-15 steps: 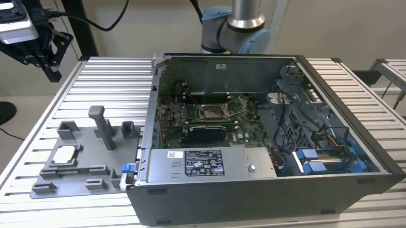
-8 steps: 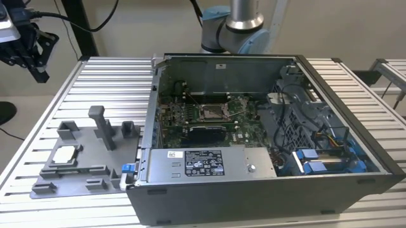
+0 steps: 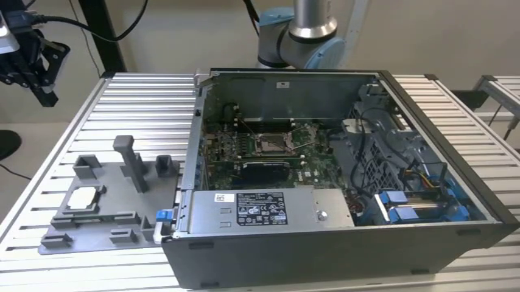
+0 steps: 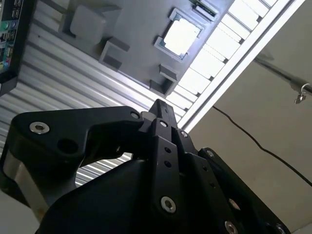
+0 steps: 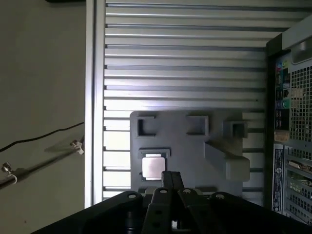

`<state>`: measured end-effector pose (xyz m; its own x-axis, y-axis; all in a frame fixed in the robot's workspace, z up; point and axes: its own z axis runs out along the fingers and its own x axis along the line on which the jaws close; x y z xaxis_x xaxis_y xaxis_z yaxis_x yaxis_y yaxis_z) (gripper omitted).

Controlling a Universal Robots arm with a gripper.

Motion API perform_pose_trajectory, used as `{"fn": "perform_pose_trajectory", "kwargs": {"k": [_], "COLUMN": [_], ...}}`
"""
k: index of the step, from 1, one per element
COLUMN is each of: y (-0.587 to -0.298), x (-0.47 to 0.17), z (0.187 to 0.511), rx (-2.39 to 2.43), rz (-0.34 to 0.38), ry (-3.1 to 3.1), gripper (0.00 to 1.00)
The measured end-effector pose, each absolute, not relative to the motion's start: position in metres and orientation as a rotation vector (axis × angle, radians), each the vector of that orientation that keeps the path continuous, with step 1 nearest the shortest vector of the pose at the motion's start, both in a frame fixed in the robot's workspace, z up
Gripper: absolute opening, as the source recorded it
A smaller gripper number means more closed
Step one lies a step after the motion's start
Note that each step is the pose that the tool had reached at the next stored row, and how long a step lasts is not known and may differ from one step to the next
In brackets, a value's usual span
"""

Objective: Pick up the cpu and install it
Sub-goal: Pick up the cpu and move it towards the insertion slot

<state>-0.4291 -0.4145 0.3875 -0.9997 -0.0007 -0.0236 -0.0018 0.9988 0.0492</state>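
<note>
Progress: pick not begun | fingers clenched, empty | cpu ahead of them, well apart, in holder | socket bare

Gripper cut off by the exterior view's left edge, arm cropped at that view's top, computer case cut by the picture's edge in the first wrist view, holder plate partly hidden behind the gripper body, power supply label print too small to tell
</note>
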Motion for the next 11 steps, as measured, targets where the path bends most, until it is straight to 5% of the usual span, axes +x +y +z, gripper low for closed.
{"fn": "perform_pose_trajectory", "kwargs": {"k": [11], "y": [-0.4145], "x": [-0.4291], "z": [0.3876], "rx": [-0.002], "rz": [0.077], "ry": [3.118], "gripper": [0.0]}}
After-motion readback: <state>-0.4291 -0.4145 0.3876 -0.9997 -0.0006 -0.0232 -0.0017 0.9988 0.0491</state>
